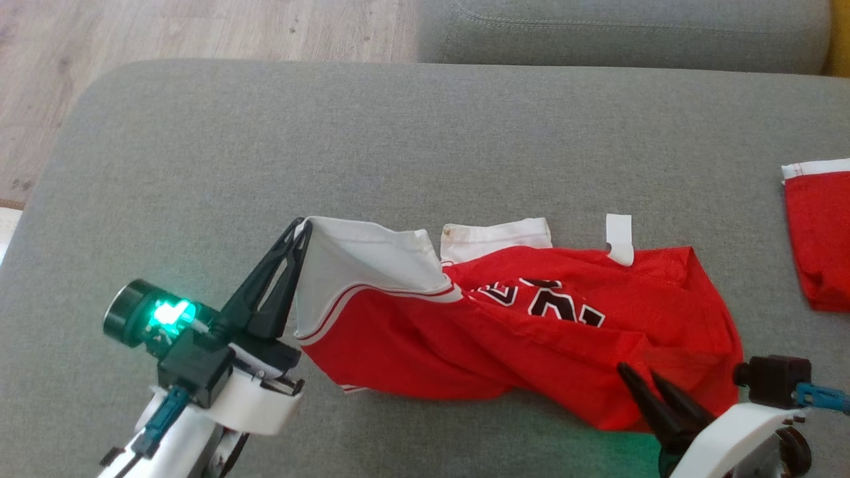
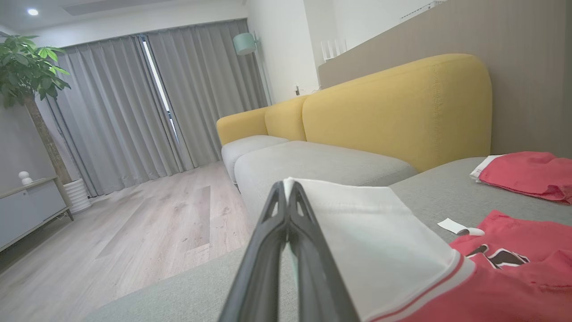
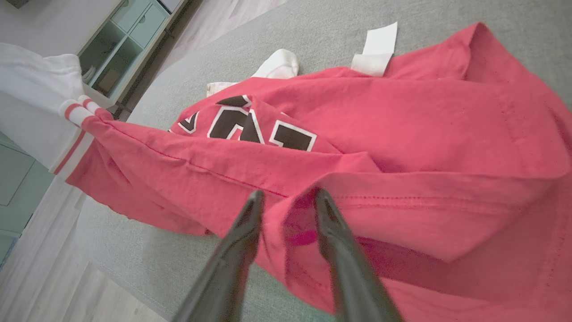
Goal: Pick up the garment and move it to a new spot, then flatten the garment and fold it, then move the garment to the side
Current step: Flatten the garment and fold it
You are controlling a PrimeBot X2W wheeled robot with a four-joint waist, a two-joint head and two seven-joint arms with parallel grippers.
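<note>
Your left gripper (image 1: pixel 303 227) is pinching the red jersey's (image 1: pixel 531 338) white sleeve (image 1: pixel 358 272); your right gripper (image 1: pixel 637 370), parted, is straddling a hem fold (image 3: pixel 290 219). Be seating it deep before closing.

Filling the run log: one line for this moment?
phase: flatten, not yet flat | left gripper: shut on shirt sleeve, held up | right gripper: open, straddling red fold | shirt: crumpled on sofa
</note>
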